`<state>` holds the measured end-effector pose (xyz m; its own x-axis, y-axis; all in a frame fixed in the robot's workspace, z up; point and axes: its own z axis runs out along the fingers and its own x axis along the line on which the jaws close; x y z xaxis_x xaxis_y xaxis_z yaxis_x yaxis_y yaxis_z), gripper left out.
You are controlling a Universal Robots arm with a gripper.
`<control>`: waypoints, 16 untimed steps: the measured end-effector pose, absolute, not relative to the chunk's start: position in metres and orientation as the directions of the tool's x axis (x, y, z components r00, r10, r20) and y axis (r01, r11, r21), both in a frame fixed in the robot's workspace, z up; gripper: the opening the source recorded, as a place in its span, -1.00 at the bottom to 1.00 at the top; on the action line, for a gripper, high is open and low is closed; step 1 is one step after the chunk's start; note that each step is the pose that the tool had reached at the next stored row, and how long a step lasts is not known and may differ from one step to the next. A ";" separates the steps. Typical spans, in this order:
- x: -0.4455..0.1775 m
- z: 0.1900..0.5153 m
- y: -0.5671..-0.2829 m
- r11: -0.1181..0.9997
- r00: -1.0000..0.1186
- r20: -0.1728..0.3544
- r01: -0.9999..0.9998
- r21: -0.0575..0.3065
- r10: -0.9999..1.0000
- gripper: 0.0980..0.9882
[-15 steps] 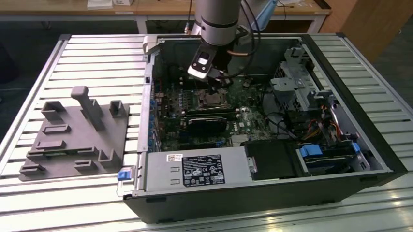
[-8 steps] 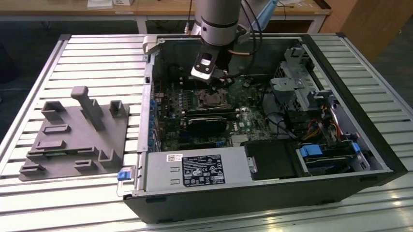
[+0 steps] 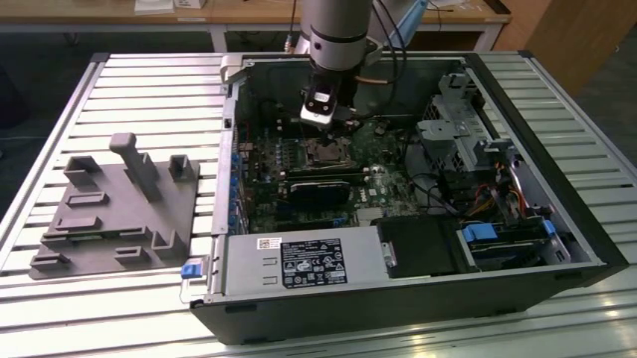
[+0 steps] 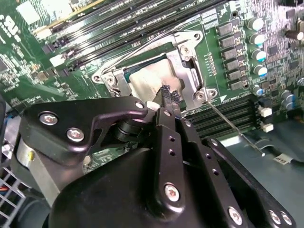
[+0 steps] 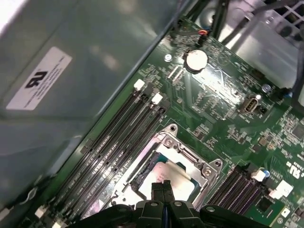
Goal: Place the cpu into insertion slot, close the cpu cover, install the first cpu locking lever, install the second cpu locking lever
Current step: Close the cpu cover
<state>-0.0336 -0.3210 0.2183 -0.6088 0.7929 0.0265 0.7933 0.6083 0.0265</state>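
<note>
If the pincer [image 4: 168, 99] bears down off-centre, it could scrape or nudge the cpu [image 4: 145, 80] seated in the insertion slot [image 3: 326, 154]. The cpu cover [image 4: 190, 78] lies around the chip and might lift, since a thin locking lever [image 4: 232, 126] beside it looks unlatched. The pincer's fingers are pressed together and grip nothing, their tips over the chip's edge; whether they touch it I cannot tell.
</note>
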 end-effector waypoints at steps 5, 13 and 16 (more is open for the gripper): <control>-0.034 0.218 -0.321 0.654 -0.654 0.027 0.756 0.026 0.756 -0.98; -0.034 0.218 -0.321 0.723 -0.723 0.027 0.690 0.026 0.690 -0.98; -0.034 0.218 -0.321 0.748 -0.748 0.027 0.663 0.026 0.663 -0.98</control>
<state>-0.0336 -0.3210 0.2184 -0.7483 0.6629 0.0265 0.6634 0.7478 0.0264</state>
